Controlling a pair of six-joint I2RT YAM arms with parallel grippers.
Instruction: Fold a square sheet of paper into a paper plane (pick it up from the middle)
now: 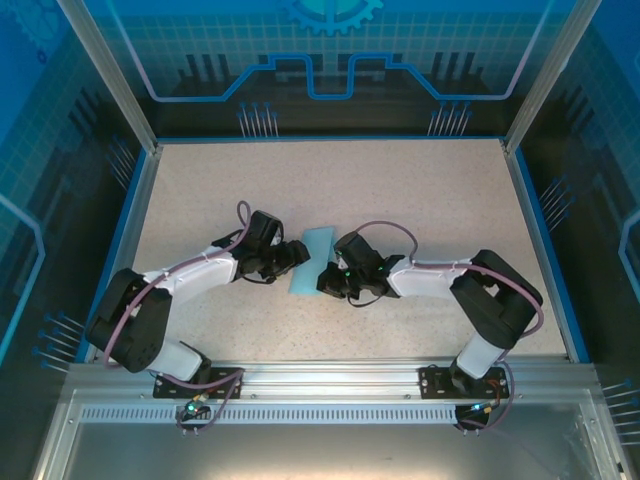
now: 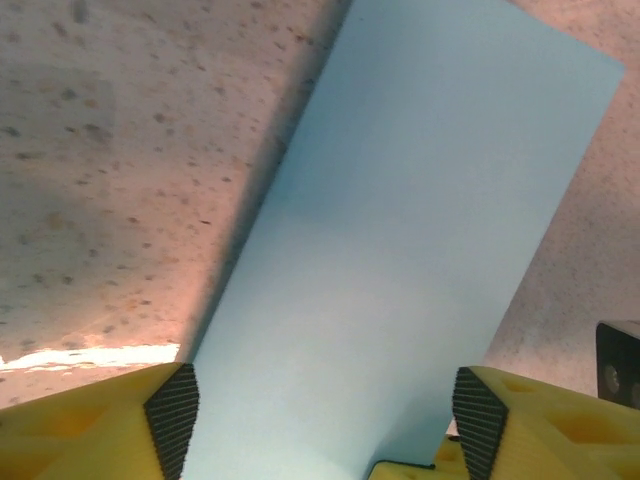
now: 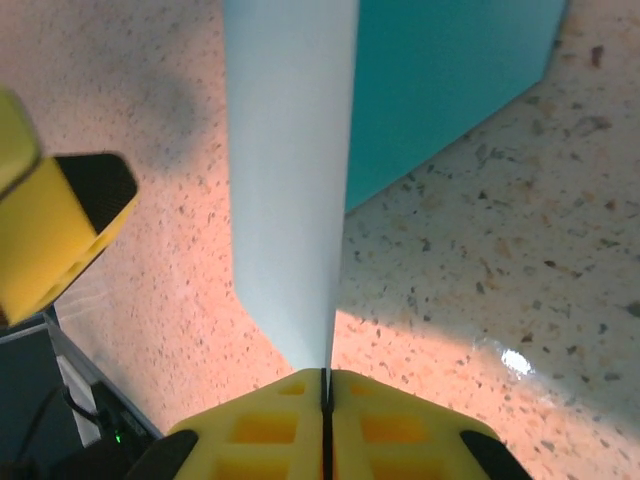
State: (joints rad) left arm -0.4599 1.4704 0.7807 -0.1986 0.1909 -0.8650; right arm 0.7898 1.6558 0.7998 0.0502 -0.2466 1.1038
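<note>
On the speckled table [image 1: 400, 190], cyan paper [image 1: 311, 259].

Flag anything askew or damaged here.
No damage. The square sheet of paper lies skewed on the table, one edge raised in the shut right gripper; the left gripper is open at its other side.

The worktop [image 1: 400, 190] is a beige surface with small dark speckles. A blue rim [image 1: 330, 139] runs along its far, left and right edges. Aluminium posts [image 1: 105, 70] rise at the two far corners. The walls [image 1: 450, 50] are blue panels with a printed grid and a gear [image 1: 332, 12]. A metal rail [image 1: 330, 378] closes the near edge.
</note>
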